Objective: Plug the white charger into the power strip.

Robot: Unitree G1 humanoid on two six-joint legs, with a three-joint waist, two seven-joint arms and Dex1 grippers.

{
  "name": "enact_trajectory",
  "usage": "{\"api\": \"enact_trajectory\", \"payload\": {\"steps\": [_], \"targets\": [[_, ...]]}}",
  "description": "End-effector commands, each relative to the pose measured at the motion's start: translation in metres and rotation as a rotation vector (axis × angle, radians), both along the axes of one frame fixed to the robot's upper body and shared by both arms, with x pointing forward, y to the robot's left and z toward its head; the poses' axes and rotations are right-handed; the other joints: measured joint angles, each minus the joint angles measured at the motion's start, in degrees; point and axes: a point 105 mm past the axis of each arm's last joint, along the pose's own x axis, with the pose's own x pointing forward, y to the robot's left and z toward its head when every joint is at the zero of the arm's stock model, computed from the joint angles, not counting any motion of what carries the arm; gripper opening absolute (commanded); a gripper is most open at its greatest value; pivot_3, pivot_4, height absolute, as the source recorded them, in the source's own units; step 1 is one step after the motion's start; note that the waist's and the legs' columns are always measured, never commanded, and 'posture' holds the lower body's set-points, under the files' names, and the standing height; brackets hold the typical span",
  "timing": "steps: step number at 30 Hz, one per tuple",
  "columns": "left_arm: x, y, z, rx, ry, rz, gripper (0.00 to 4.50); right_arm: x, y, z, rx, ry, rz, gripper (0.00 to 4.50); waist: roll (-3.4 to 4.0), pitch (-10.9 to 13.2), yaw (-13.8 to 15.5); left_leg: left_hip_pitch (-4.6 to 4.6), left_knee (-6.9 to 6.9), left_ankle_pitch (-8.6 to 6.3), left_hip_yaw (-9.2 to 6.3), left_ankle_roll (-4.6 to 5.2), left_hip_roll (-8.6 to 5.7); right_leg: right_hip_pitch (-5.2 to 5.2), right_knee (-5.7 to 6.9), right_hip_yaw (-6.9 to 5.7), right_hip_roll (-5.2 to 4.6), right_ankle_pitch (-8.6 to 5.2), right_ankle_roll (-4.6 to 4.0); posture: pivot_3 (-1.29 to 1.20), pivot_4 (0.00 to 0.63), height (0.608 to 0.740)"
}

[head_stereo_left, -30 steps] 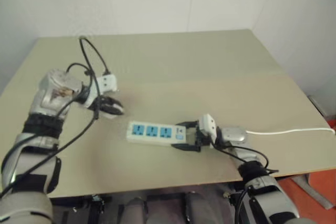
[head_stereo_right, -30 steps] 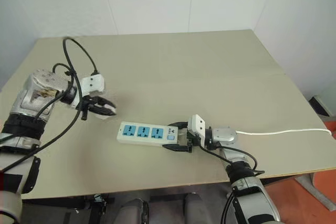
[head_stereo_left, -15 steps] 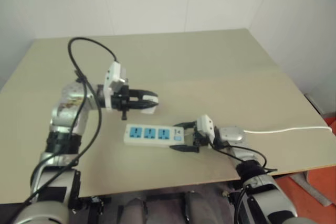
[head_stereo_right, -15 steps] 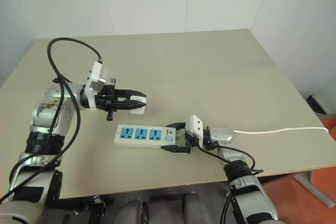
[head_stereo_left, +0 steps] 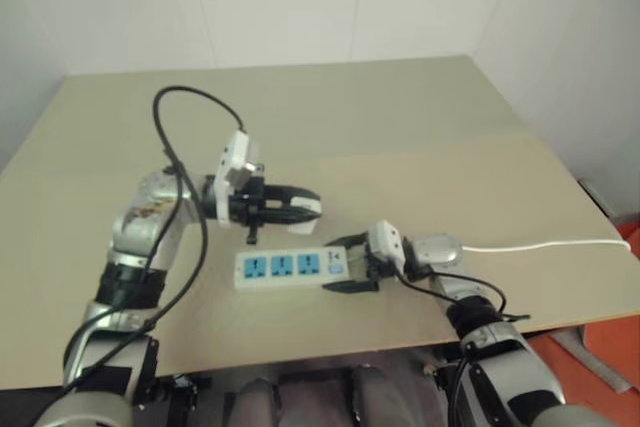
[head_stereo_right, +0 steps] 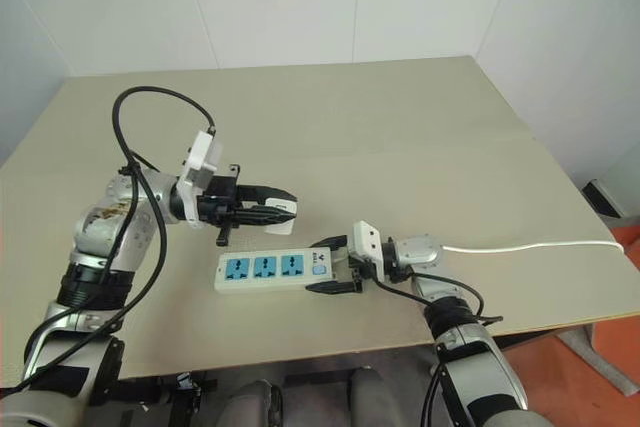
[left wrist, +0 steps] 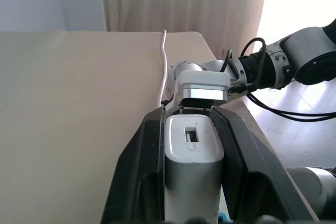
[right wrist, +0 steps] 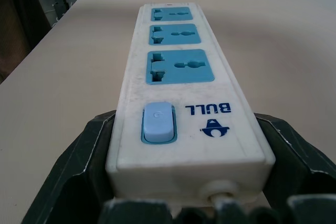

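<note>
Left end effector carried charger rightward | near power strip back edge

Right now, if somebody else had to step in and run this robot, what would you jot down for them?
Left gripper: shut on the small white squarish charger, held level in the air above the table, beside the strip's far edge.
Right gripper: its black fingers straddle the switch end of the long white power strip with three blue sockets, which lies flat on the beige table; whether they press it I cannot tell.
Done: charger picked up, strip steadied.
Left: bring the charger over a socket, point its prongs down and push it in. All three sockets are free.
</note>
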Motion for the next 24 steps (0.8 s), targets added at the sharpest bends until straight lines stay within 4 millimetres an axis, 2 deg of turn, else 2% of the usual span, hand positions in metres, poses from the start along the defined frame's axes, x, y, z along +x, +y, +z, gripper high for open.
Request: {"api": "enact_trajectory", "payload": {"steps": [1,3,11,16,24], "targets": [[-0.007,-0.002,0.007,-0.016,-0.02,-0.022,1.01,-0.016,0.004,-0.032,-0.118,0.122,0.065,3.41,0.0,0.0,0.0,0.2,-0.07,0.0,0.0,0.0,0.0,0.23,-0.1,-0.01,0.0,-0.01,0.0,0.0,0.15,0.74],[-0.01,-0.002,0.005,-0.013,-0.008,-0.027,1.01,-0.015,0.004,-0.032,-0.121,0.126,0.062,3.41,0.0,0.0,0.0,0.47,-0.14,-0.02,0.0,0.0,0.0,0.53,-0.22,-0.01,0.0,-0.02,-0.01,0.0,0.15,0.74],[-0.021,0.0,-0.01,0.001,0.084,-0.057,1.01,-0.013,0.003,-0.033,-0.129,0.128,0.056,3.41,0.0,0.0,-0.1,0.49,-0.14,-0.02,-0.01,0.0,0.01,0.52,-0.2,0.0,0.02,-0.02,-0.01,0.0,0.15,0.74],[-0.019,-0.003,-0.02,-0.106,0.1,-0.026,1.01,-0.012,0.004,-0.033,-0.117,0.131,0.041,3.41,0.01,0.0,-0.2,0.5,-0.14,-0.02,-0.01,0.0,0.02,0.52,-0.21,0.0,0.03,-0.02,-0.01,0.0,0.15,0.74],[-0.013,-0.004,-0.043,-0.122,0.066,0.035,1.01,-0.01,0.001,-0.033,-0.117,0.133,0.029,3.41,0.02,0.0,-0.1,0.51,-0.15,-0.02,0.0,0.0,0.01,0.54,-0.23,0.01,0.02,-0.02,-0.02,0.0,0.15,0.74]]}}
